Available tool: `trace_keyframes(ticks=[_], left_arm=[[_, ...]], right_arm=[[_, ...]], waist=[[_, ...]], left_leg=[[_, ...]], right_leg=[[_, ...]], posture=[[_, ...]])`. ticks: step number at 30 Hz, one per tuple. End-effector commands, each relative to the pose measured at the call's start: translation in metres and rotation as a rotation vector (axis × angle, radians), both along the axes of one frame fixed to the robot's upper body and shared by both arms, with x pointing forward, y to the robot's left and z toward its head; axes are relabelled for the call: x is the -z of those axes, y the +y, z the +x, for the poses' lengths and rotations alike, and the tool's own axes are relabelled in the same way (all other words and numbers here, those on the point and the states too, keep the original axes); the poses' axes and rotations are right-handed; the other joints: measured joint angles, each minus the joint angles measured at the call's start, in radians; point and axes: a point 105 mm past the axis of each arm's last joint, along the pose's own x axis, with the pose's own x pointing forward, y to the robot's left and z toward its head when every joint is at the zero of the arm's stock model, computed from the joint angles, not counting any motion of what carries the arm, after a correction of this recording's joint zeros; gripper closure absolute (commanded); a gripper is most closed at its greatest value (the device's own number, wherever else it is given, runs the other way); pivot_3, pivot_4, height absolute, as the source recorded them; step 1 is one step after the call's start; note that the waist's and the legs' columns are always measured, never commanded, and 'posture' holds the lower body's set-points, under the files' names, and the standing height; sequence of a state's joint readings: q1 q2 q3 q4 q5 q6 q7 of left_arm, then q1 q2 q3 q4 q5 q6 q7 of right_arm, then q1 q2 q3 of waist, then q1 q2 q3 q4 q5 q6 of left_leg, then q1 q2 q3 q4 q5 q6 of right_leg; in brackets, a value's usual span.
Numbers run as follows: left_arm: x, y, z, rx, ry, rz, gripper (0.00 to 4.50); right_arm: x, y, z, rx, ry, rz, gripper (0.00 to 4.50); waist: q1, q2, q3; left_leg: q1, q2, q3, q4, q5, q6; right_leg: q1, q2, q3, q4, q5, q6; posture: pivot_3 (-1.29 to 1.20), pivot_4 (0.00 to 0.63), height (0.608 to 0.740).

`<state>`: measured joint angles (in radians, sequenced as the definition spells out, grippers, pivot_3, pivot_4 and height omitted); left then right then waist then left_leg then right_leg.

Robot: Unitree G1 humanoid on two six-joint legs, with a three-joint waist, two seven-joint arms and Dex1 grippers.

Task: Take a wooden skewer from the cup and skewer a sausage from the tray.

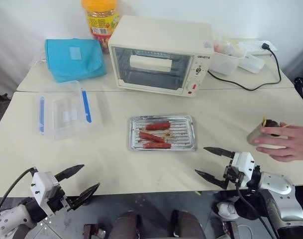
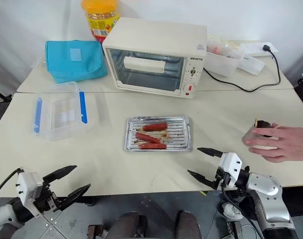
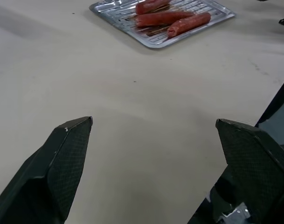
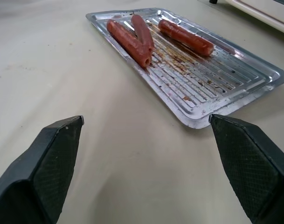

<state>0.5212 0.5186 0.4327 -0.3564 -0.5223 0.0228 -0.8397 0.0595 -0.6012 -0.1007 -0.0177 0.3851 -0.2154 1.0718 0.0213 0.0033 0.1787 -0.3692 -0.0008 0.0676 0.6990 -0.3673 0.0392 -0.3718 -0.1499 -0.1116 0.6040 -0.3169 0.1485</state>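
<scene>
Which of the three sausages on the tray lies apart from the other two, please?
The sausage nearest the toaster oven lies alone on the tray; the other two meet at one end, forming a V.

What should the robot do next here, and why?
Probably wait, then reach the right gripper toward the cup. Both grippers are open and empty, the three sausages lie untouched in the tray, and a person's hand rests on the cup, which holds the skewers.

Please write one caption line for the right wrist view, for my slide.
Open right pincer faces the greasy tray holding three sausages.
</scene>
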Motion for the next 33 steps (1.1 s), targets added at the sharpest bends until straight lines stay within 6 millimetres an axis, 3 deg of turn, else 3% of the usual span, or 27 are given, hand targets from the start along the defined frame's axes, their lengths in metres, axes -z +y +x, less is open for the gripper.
trace_keyframes(ticks=[1,15,33], left_arm=[[-0.007,0.009,0.003,-0.085,-0.062,0.008,0.01],[-0.013,0.016,0.004,-0.151,-0.055,-0.061,0.01],[-0.018,0.017,0.018,-0.197,-0.109,-0.040,0.01]], right_arm=[[-0.013,0.003,0.000,0.021,-0.048,0.029,0.00],[-0.010,0.001,-0.009,0.078,-0.035,0.048,0.00],[-0.015,0.007,0.004,0.101,-0.083,0.074,0.00]], waist=[[0.000,0.000,0.000],[0.001,0.000,0.000],[-0.001,0.000,0.000]], left_leg=[[0.000,0.000,0.000,0.000,0.000,0.000],[0.000,0.000,0.000,0.000,0.000,0.000],[0.000,0.000,0.000,0.000,0.000,0.000]], right_leg=[[0.000,0.000,0.000,0.000,0.000,0.000],[0.000,0.000,0.000,0.000,0.000,0.000],[0.000,0.000,0.000,0.001,0.000,0.000]], posture=[[0.00,0.150,0.740],[0.00,0.150,0.740],[0.00,0.150,0.740]])
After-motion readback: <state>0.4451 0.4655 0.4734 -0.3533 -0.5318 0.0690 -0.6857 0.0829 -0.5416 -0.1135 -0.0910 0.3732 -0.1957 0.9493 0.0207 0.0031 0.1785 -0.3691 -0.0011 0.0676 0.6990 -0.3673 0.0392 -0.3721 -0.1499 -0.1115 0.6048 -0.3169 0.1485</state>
